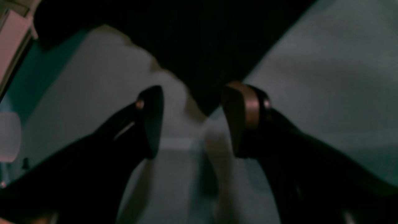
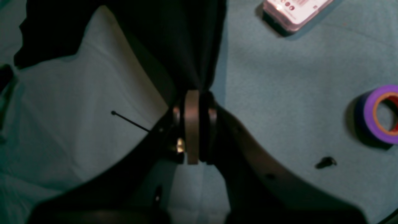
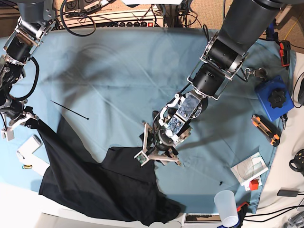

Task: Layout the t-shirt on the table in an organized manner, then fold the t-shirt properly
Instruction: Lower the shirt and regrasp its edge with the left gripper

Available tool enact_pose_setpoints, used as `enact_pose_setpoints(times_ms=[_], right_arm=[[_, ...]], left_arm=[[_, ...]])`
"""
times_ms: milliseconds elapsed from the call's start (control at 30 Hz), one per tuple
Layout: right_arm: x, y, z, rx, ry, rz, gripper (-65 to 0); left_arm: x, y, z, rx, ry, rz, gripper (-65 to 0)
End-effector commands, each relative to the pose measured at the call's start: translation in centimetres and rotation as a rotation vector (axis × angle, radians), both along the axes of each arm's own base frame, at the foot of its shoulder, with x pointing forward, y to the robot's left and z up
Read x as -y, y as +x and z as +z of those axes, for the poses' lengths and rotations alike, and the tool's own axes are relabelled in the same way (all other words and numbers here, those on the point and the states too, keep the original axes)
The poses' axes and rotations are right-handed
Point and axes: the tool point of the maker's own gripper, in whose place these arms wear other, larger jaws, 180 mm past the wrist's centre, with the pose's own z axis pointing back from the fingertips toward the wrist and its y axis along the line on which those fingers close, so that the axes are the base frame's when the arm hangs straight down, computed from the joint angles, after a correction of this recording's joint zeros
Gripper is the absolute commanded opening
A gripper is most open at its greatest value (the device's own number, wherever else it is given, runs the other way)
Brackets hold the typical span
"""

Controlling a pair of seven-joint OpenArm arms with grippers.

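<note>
Black and bunched, the t-shirt (image 3: pixel 102 183) sprawls across the near left part of the table (image 3: pixel 118 71), its hem spilling toward the near edge and one end drawn up tight to the left. At the far left of that stretch the right gripper (image 3: pixel 23 119) is clenched on a pinch of the fabric; in its wrist view the pads (image 2: pixel 192 124) sit pressed together with dark cloth (image 2: pixel 174 46) gathered between them and rising away. Just near that gripper a small white device (image 3: pixel 29 145) lies on the blue cloth, and a thin black cable tie (image 3: pixel 70 109) rests further in. Moving right, the left gripper (image 3: pixel 156 151) hangs over the shirt's right upper edge with its jaws half open and nothing between them; its wrist view shows a corner of the black shirt (image 1: pixel 199 46) lying just beyond the parted fingers (image 1: pixel 245 109). Further right stand a blue box (image 3: pixel 272 99), an orange-handled tool (image 3: pixel 265 129) and, near the front edge, a clear plastic cup (image 3: pixel 225 206)
</note>
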Motion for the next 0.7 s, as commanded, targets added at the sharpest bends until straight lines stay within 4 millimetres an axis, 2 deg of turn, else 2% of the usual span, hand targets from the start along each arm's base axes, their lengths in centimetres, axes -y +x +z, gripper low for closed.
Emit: enact_pose_setpoints(times_ms=[0, 200, 467, 667], right_arm=[[0.9, 0.8, 2.4, 0.064, -0.026, -0.004, -65.0], [0.9, 0.8, 2.3, 0.061, -0.027, -0.002, -65.0], [0.8, 0.6, 2.1, 0.047, -0.027, 0.001, -65.0], [0.8, 0.6, 2.1, 0.043, -0.027, 0.001, -65.0]], left_arm=[[0.8, 1.5, 2.6, 0.076, -0.026, -0.013, -31.1], [0.2, 1.7, 1.0, 0.048, -0.012, -0.014, -31.1], [1.4, 2.6, 3.0, 0.095, -0.045, -0.041, -31.8], [2.4, 1.9, 2.6, 0.078, -0.059, -0.074, -38.6]])
